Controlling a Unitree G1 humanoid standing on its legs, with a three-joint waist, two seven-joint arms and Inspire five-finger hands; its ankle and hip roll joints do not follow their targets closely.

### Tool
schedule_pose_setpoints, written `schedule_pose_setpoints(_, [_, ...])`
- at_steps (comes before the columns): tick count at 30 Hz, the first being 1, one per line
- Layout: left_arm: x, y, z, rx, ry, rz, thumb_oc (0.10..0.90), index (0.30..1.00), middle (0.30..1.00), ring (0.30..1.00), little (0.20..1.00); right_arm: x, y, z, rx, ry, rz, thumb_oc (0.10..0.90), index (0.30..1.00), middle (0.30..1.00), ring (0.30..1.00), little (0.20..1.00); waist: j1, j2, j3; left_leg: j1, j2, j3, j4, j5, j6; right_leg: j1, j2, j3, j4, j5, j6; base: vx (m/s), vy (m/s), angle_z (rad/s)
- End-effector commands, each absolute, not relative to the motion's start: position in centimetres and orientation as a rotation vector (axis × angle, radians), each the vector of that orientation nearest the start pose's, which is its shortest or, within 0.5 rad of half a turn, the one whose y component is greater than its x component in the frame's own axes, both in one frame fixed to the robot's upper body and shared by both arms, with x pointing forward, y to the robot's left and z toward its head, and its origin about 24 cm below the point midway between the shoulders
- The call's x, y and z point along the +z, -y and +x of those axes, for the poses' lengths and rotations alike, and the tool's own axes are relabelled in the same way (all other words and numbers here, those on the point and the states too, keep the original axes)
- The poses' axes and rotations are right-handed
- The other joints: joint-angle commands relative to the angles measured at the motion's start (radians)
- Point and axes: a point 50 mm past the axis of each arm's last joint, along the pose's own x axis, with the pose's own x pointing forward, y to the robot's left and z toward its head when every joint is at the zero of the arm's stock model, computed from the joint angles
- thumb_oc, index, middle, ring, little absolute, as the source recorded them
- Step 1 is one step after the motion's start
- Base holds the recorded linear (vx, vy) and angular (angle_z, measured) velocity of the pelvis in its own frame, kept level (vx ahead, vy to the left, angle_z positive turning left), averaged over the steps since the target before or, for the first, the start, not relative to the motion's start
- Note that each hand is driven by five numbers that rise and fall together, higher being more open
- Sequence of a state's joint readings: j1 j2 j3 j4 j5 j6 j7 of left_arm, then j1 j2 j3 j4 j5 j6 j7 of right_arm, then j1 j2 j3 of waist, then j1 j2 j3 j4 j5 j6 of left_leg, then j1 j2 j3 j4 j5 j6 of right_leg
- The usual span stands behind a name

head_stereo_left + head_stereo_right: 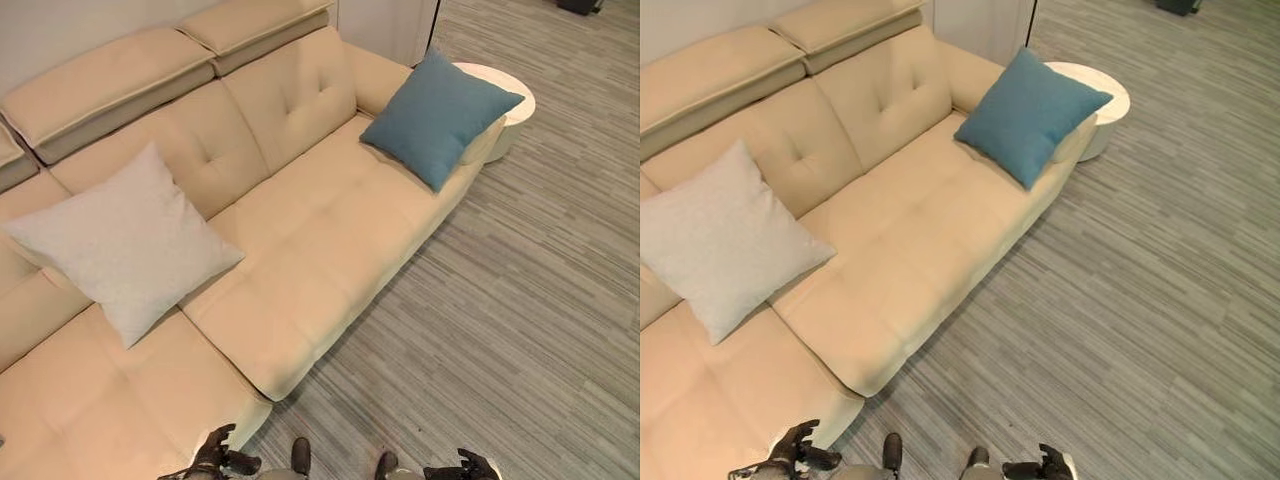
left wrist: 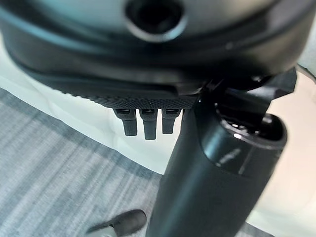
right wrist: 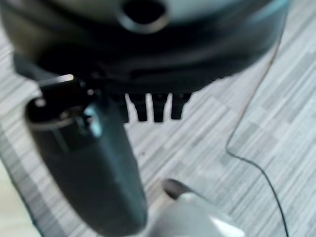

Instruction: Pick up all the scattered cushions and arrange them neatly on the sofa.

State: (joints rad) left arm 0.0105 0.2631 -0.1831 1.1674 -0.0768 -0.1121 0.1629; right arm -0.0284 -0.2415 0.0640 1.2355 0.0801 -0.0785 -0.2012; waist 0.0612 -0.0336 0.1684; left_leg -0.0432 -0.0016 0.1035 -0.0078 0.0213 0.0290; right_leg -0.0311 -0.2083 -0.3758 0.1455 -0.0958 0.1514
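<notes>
A cream sofa (image 1: pixel 320 250) runs from the lower left to the upper right. A white cushion (image 1: pixel 125 240) leans on its corner against the backrest at the left. At the far right end a blue cushion (image 1: pixel 437 115) rests against the armrest. My left hand (image 1: pixel 215 455) hangs low by the sofa's front corner, with relaxed fingers (image 2: pixel 148 123) that hold nothing. My right hand (image 1: pixel 465 467) hangs over the floor at the bottom right, its fingers (image 3: pixel 158 106) straight and also without a load.
A round white side table (image 1: pixel 515 100) stands just past the sofa's right armrest. Grey striped flooring (image 1: pixel 520 320) spreads in front of and to the right of the sofa.
</notes>
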Motion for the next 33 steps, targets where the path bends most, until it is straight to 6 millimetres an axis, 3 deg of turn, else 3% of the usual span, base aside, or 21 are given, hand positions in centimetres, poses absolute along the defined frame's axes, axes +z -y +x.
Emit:
schedule_pose_setpoints(1, [-14.6, -23.8, 12.2, 0.164, -0.982, 0.348, 0.800, 0.900, 0.900, 0.900, 0.900, -14.3, 26.9, 11.1, -0.350, -1.057, -0.365, 0.800, 0.900, 0.900, 0.900, 0.900, -0.004, -0.029, -0.050, -0.033, 0.012, -0.051, 0.033, -0.080, -0.036, -0.011, 0.064, 0.060, -0.034, 0.030, -0.023, 0.06, -0.219, -0.49])
schedule_pose_setpoints(3, [-14.5, -23.4, 12.9, 0.174, -0.965, 0.324, 0.800, 0.900, 0.900, 0.900, 0.900, -14.2, 26.8, 11.6, -0.357, -1.041, -0.349, 0.800, 0.900, 0.900, 0.900, 0.900, -0.025, -0.027, -0.045, -0.033, 0.023, -0.055, 0.053, -0.079, -0.050, -0.014, 0.092, 0.101, -0.067, 0.037, -0.037, 0.06, -0.271, -0.24])
schedule_pose_setpoints(6, [-14.5, -22.7, 13.3, 0.159, -0.953, 0.314, 0.800, 0.900, 0.900, 0.900, 0.900, -14.1, 26.9, 11.6, -0.371, -1.029, -0.337, 0.800, 0.900, 0.900, 0.900, 0.900, -0.038, -0.026, -0.042, -0.036, 0.029, -0.055, 0.093, -0.093, -0.061, -0.001, 0.107, 0.112, -0.087, 0.029, -0.050, 0.04, -0.150, -0.10])
schedule_pose_setpoints(9, [-14.2, -21.5, 14.7, 0.113, -0.912, 0.309, 0.800, 0.900, 0.900, 0.900, 0.900, -13.9, 27.7, 11.3, -0.415, -1.024, -0.329, 0.800, 0.900, 0.900, 0.900, 0.900, -0.055, -0.037, -0.016, -0.101, 0.038, -0.060, 0.285, -0.100, -0.082, 0.024, 0.120, 0.136, -0.106, 0.020, -0.079, 0.04, -0.188, -0.03])
schedule_pose_setpoints(12, [-14.1, -21.1, 15.0, 0.088, -0.900, 0.321, 0.800, 0.900, 0.900, 0.900, 0.900, -14.0, 27.8, 11.0, -0.423, -1.033, -0.325, 0.800, 0.900, 0.900, 0.900, 0.900, -0.058, -0.039, -0.009, -0.123, 0.042, -0.067, 0.338, -0.088, -0.086, 0.033, 0.123, 0.142, -0.109, 0.019, -0.088, 0.05, -0.075, -0.14])
schedule_pose_setpoints(13, [-13.8, -20.7, 15.6, 0.065, -0.875, 0.329, 0.800, 0.900, 0.900, 0.900, 0.900, -14.1, 27.9, 10.5, -0.438, -1.044, -0.322, 0.800, 0.900, 0.900, 0.900, 0.900, -0.053, -0.040, 0.000, -0.164, 0.009, -0.098, 0.379, -0.089, -0.078, 0.046, 0.130, 0.160, -0.115, 0.019, -0.094, 0.10, -0.072, -0.16])
schedule_pose_setpoints(16, [-13.8, -20.4, 15.8, 0.056, -0.870, 0.331, 0.800, 0.900, 0.900, 0.900, 0.900, -14.2, 28.0, 9.8, -0.441, -1.059, -0.338, 0.800, 0.900, 0.900, 0.900, 0.900, -0.046, -0.046, -0.007, -0.203, -0.045, -0.120, 0.307, -0.111, -0.065, 0.069, 0.142, 0.185, -0.137, 0.014, -0.086, 0.18, -0.070, -0.19])
schedule_pose_setpoints(18, [-13.8, -20.1, 16.0, 0.042, -0.871, 0.338, 0.800, 0.900, 0.900, 0.900, 0.900, -14.2, 28.2, 9.7, -0.444, -1.065, -0.348, 0.800, 0.900, 0.900, 0.900, 0.900, -0.041, -0.038, -0.015, -0.234, -0.055, -0.105, 0.227, -0.057, -0.065, 0.094, 0.163, 0.196, -0.161, 0.010, -0.081, 0.29, -0.038, -0.31])
schedule_pose_setpoints(19, [-13.7, -19.9, 16.2, 0.034, -0.858, 0.339, 0.800, 0.900, 0.900, 0.900, 0.900, -14.2, 28.1, 9.7, -0.446, -1.066, -0.354, 0.800, 0.900, 0.900, 0.900, 0.900, -0.022, -0.028, -0.012, -0.269, -0.074, -0.110, 0.143, 0.001, -0.068, 0.121, 0.192, 0.220, -0.178, 0.005, -0.076, 0.25, -0.021, -0.19])
schedule_pose_setpoints(22, [-13.8, -19.8, 16.1, 0.034, -0.858, 0.326, 0.800, 0.900, 0.900, 0.900, 0.900, -14.3, 28.1, 9.5, -0.448, -1.077, -0.352, 0.800, 0.900, 0.900, 0.900, 0.900, -0.009, -0.021, -0.020, -0.261, -0.070, -0.118, 0.073, 0.024, -0.065, 0.137, 0.213, 0.251, -0.186, -0.006, -0.076, 0.22, 0.010, -0.43])
schedule_pose_setpoints(25, [-14.1, -19.9, 15.4, 0.050, -0.882, 0.320, 0.800, 0.900, 0.900, 0.900, 0.900, -14.5, 27.8, 9.1, -0.433, -1.098, -0.368, 0.800, 0.900, 0.900, 0.900, 0.900, -0.008, -0.029, -0.042, -0.236, -0.079, -0.130, 0.087, 0.021, -0.050, 0.143, 0.207, 0.268, -0.177, -0.017, -0.069, 0.31, 0.085, -0.76])
schedule_pose_setpoints(27, [-14.2, -20.1, 15.1, 0.055, -0.891, 0.321, 0.800, 0.900, 0.900, 0.900, 0.900, -14.7, 27.5, 8.9, -0.418, -1.108, -0.372, 0.800, 0.900, 0.900, 0.900, 0.900, -0.002, -0.038, -0.053, -0.220, -0.078, -0.121, 0.098, 0.004, -0.041, 0.145, 0.193, 0.277, -0.141, -0.030, -0.062, 0.36, 0.105, -0.59])
schedule_pose_setpoints(29, [-13.9, -20.6, 15.5, 0.071, -0.875, 0.324, 0.800, 0.900, 0.900, 0.900, 0.900, -14.7, 27.5, 8.8, -0.399, -1.122, -0.366, 0.800, 0.900, 0.900, 0.900, 0.900, 0.005, -0.042, -0.056, -0.164, -0.070, -0.098, 0.087, -0.035, -0.012, 0.078, 0.161, 0.258, 0.077, 0.002, -0.017, 0.27, 0.105, -0.31])
schedule_pose_setpoints(30, [-13.9, -20.6, 15.5, 0.071, -0.875, 0.324, 0.800, 0.900, 0.900, 0.900, 0.900, -14.7, 27.5, 8.8, -0.399, -1.121, -0.366, 0.800, 0.900, 0.900, 0.900, 0.900, 0.006, -0.043, -0.056, -0.164, -0.070, -0.097, 0.087, -0.035, -0.011, 0.076, 0.161, 0.260, 0.080, 0.000, -0.017, 0.14, 0.071, -0.54])
schedule_pose_setpoints(31, [-13.5, -21.0, 16.2, 0.074, -0.852, 0.335, 0.800, 0.900, 0.900, 0.900, 0.900, -14.5, 27.8, 9.5, -0.401, -1.104, -0.368, 0.800, 0.900, 0.900, 0.900, 0.900, -0.015, -0.033, -0.036, -0.120, -0.060, -0.093, 0.083, -0.056, 0.012, -0.020, 0.135, 0.241, 0.272, 0.100, 0.032, 0.14, 0.071, -0.51])
schedule_pose_setpoints(33, [-13.2, -21.2, 16.6, 0.076, -0.840, 0.343, 0.800, 0.900, 0.900, 0.900, 0.900, -14.4, 27.9, 9.7, -0.401, -1.097, -0.369, 0.800, 0.900, 0.900, 0.900, 0.900, -0.022, -0.023, -0.027, -0.105, -0.053, -0.090, 0.080, -0.065, 0.018, -0.058, 0.118, 0.221, 0.338, 0.115, 0.043, 0.16, 0.066, -0.08])
